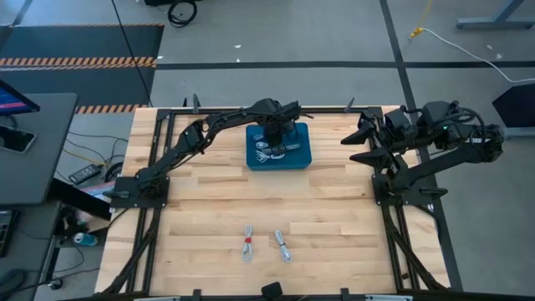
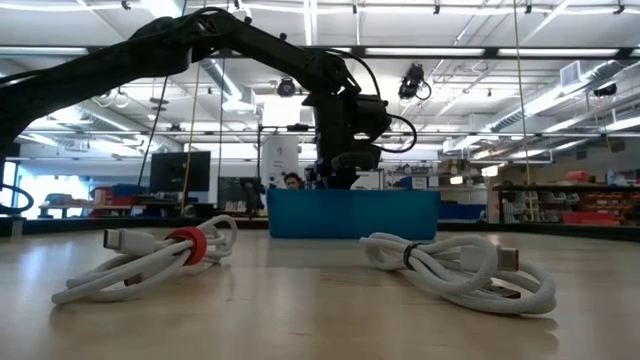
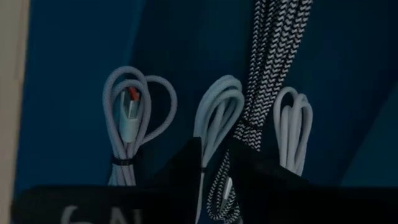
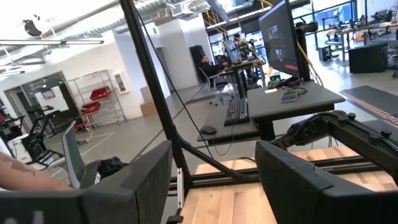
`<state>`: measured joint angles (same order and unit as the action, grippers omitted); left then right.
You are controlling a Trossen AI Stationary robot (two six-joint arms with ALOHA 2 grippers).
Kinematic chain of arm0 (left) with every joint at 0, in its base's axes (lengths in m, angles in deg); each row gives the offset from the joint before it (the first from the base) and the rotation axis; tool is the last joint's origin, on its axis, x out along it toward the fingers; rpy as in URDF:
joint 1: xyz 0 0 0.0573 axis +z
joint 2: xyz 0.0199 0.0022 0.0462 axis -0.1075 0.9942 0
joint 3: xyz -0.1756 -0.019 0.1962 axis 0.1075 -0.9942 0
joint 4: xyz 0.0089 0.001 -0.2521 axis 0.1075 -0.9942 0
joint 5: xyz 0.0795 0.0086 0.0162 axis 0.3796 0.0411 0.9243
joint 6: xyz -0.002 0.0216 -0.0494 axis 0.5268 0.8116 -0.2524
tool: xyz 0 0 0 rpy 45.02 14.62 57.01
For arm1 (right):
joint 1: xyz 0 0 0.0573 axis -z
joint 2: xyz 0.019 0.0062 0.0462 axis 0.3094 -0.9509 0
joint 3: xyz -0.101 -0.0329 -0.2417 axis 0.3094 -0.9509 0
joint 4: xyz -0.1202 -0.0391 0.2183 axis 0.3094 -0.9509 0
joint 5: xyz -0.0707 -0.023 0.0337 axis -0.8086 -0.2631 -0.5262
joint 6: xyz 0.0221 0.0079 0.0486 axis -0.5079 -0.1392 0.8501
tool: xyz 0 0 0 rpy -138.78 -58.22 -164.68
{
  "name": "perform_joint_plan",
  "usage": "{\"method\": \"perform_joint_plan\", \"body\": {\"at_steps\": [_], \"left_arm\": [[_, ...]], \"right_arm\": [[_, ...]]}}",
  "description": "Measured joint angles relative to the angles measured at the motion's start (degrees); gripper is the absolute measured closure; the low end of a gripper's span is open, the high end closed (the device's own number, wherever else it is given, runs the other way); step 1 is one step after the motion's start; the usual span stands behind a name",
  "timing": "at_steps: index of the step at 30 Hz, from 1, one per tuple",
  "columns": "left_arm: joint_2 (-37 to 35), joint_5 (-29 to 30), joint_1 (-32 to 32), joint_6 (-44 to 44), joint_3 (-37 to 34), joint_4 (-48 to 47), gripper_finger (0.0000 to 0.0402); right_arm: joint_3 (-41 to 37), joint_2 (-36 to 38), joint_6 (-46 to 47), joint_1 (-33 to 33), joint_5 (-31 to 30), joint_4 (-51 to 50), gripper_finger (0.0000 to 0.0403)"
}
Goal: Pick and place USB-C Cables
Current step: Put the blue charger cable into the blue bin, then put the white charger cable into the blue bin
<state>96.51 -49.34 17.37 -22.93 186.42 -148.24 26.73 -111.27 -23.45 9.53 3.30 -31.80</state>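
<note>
Left gripper (image 3: pixel 211 165) down inside shallow blue plastic tray (image 1: pixel 303 152), dark fingers (image 3: pixel 180 168) parted a bit astride a white coiled USB-C cable (image 3: pixel 214 112); can't tell if gripped or let go, contact hidden by fingertips. Just beside: black-and-white braided cable (image 3: pixel 267 56), cut off at frame edge, crossing next to white one. Either side: greyish coil w/ orange-tipped plug (image 3: pixel 130 109) and small white coil (image 3: pixel 293 127). Well away, near table front edge: white bundle w/ red band (image 1: pixel 247 244) and white bundle w/ dark tie (image 1: pixel 282 245) on pale wooden tabletop (image 1: pixel 209 201). Right gripper (image 4: pixel 214 171) raised at far right edge, released, fingers wide, empty.
</note>
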Motion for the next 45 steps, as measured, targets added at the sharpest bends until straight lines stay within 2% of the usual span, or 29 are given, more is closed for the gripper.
{"method": "perform_joint_plan", "body": {"at_steps": [10, 17, 22, 25, 28, 34, 36, 41, 45], "left_arm": [[-0.1, 0.7, 0.0, -4.1, 0.2, 1.0, 0.0317], [-2.6, 0.7, -0.2, -10.6, 0.5, -9.5, 0.0311], [-6.2, 0.7, -2.0, -13.6, 0.5, -16.2, 0.0314], [-9.6, 0.6, -4.7, -14.7, 0.6, -17.3, 0.0314], [-13.7, 2.0, -8.3, -15.9, 0.6, -17.7, 0.0315], [-23.0, 13.1, -17.0, -22.4, 0.6, -20.7, 0.0315], [-25.4, 14.8, -19.8, -25.8, 0.6, -21.2, 0.0314], [-30.0, 15.2, -26.8, -31.5, 0.6, -21.1, 0.0311], [-30.6, 15.1, -31.5, -36.3, 0.6, -21.1, 0.0311]], "right_arm": [[0.0, 0.0, 0.0, 0.0, 1.0, 0.0, 0.0167], [0.0, -0.3, -0.4, 0.0, 0.7, 0.2, 0.0167], [0.0, -1.8, -4.7, 0.1, -3.0, 0.7, 0.0167], [0.0, -2.8, -5.2, 0.1, -5.8, 1.1, 0.0167], [0.0, -3.7, -5.2, 0.1, -6.0, 0.9, 0.0167], [0.0, -4.7, -5.2, 0.1, -4.7, 0.8, 0.0167], [0.0, -5.1, -5.2, 0.1, -4.7, 1.0, 0.0167], [0.0, -6.2, -4.3, 0.1, -1.1, -1.6, 0.0167], [0.0, -7.9, 0.8, -0.2, 1.5, -7.1, 0.0167]]}}
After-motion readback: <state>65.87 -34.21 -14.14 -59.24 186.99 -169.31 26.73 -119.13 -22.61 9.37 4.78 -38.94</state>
